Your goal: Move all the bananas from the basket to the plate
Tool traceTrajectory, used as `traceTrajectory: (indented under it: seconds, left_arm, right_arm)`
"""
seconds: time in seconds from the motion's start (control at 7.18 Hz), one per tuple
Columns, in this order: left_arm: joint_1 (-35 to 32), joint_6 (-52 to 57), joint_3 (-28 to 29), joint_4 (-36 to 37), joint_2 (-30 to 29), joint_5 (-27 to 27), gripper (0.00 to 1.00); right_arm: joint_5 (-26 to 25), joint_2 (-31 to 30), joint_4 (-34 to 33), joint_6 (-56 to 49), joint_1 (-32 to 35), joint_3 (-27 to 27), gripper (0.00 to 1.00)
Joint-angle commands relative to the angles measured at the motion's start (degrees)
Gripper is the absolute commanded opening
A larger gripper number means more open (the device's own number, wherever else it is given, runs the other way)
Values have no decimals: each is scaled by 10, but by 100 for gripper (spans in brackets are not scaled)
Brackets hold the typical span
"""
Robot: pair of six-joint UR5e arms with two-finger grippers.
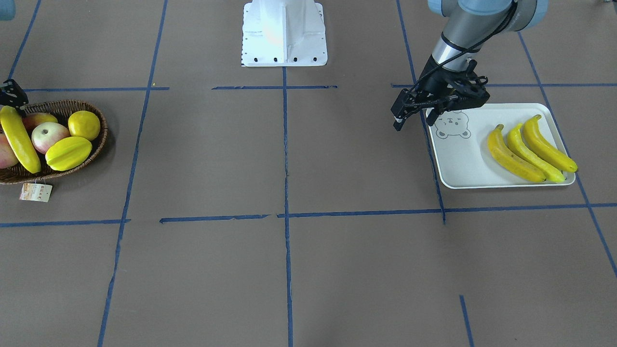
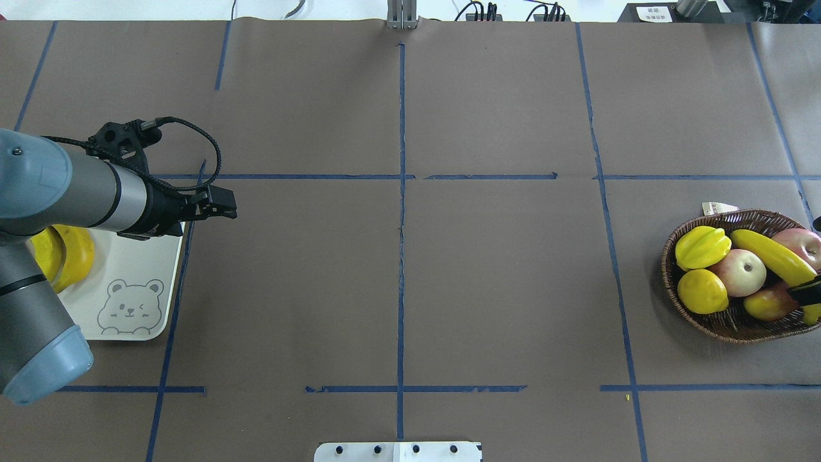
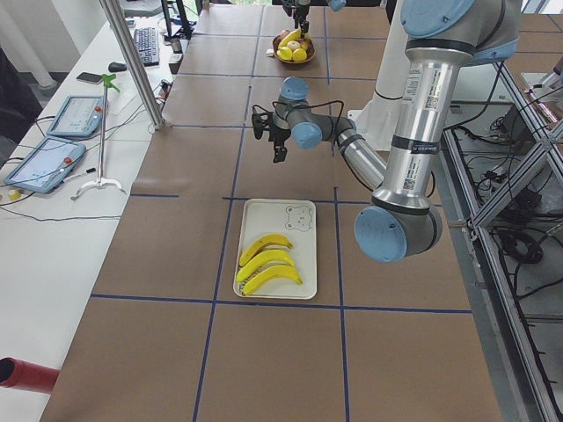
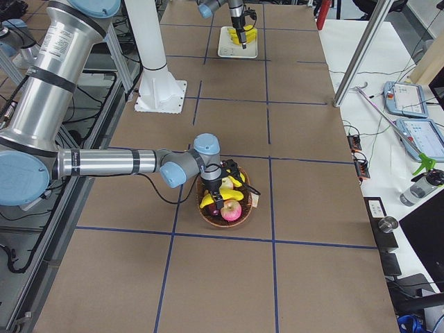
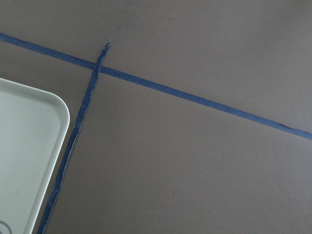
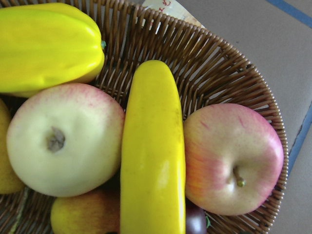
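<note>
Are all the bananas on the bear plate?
No, three bananas lie on the plate, but one banana is in the basket.

My left arm [image 2: 77, 192] stretches out nearly level, the wrist turned so that my left gripper [image 1: 414, 120] points slantwise downward, jaws parted and empty. My right arm [image 4: 111, 161] reaches long and low, forearm close to horizontal. Its wrist is bent so that my right gripper [image 1: 12, 95] hangs fingers-down. Those jaws are parted.
</note>
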Motion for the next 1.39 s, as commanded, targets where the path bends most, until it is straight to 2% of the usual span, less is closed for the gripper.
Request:
traceTrajectory:
  seconds: [0.0, 0.7, 0.84, 0.98, 1.11, 1.25]
  left_arm:
    - [0, -1, -1, 0, -1, 0, 100]
    - [1, -1, 0, 0, -1, -12, 100]
    - [1, -1, 0, 0, -1, -12, 100]
    - [0, -1, 0, 0, -1, -12, 100]
    - [1, -1, 0, 0, -1, -12, 100]
    - [1, -1, 0, 0, -1, -12, 100]
  right_arm:
    - [2, 6, 0, 2, -3, -4, 81]
    - [10, 6, 5, 5, -7, 0, 81]
    - [12, 6, 6, 5, -7, 0, 73]
    - [12, 6, 7, -1, -8, 1, 44]
    - [13, 6, 7, -2, -8, 3, 20]
    - [14, 6, 7, -3, -7, 7, 6]
